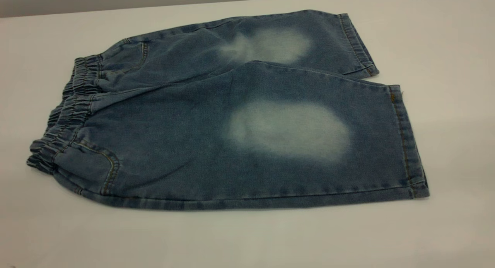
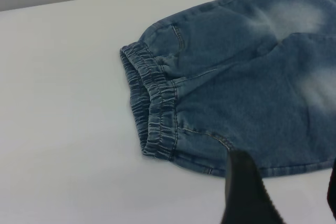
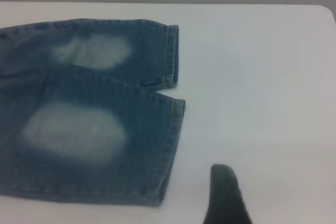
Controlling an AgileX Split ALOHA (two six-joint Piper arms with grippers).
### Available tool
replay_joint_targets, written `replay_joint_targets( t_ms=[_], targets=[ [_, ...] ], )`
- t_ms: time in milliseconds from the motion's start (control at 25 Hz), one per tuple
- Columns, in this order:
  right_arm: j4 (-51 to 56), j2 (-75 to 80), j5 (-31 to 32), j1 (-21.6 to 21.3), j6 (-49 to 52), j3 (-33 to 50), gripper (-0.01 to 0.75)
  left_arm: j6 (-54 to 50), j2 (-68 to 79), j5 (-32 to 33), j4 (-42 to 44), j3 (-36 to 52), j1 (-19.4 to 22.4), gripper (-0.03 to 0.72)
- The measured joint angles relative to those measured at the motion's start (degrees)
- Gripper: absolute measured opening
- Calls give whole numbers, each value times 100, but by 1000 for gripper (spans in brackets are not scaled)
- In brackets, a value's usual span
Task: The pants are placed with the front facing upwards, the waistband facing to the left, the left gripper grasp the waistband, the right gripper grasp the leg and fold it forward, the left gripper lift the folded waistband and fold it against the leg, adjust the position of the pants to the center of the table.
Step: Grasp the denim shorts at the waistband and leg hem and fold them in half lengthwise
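- While neither claw shows in the exterior view, the left gripper (image 2: 286, 192) is seen in its own wrist view: one black finger (image 2: 244, 192) full in frame and a sliver of the second at the frame edge, a wide gap between them, so spread apart and holding nothing.
- It hovers off the cloth, over bare table (image 2: 63, 129), just beside the near edge of the pants (image 2: 247, 93) close to the waistband (image 2: 155, 100) end; not touching denim.
- Right gripper: only one dark finger (image 3: 226, 198) shows in the right wrist view, the other out of frame, so cannot tell whether it is spread or closed. It sits above bare table near the hem of the leg (image 3: 94, 140), apart from the fabric, gripping nothing visible.
- Both arms' poses beyond the fingertips are out of frame.
- Pants (image 1: 232, 117) lie flat on the table (image 1: 444, 144), spread open and unfolded, filling most of the exterior view.
- Long axis runs left-right: waistband (image 1: 65, 121) at the left, ruched and puckered; both hems at the right.
- The leg (image 1: 290, 144) is the near one, with a big oval pale patch; its hem is the rightmost part of the garment.
- The other leg (image 1: 270, 40) lies behind it, with a smaller ragged pale patch; the near leg's upper edge overlaps it slightly.
- A curved stitched pocket opening (image 1: 104, 163) sits on the near hip just beside the waistband.
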Motion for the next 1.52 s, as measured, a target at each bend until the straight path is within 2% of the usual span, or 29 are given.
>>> replay_joint_targets(
  t_ms=[880,1200,1520],
  targets=[
    [87,0,-2,0,36,0,390,-10,0,-75,-164,0,0,350],
    [613,172,-41,5,-359,-202,390,-570,636,-767,43,-247,-6,350],
    [929,1956,-770,5,-790,-429,390,-318,2769,-1548,99,-702,-6,350]
  ],
)
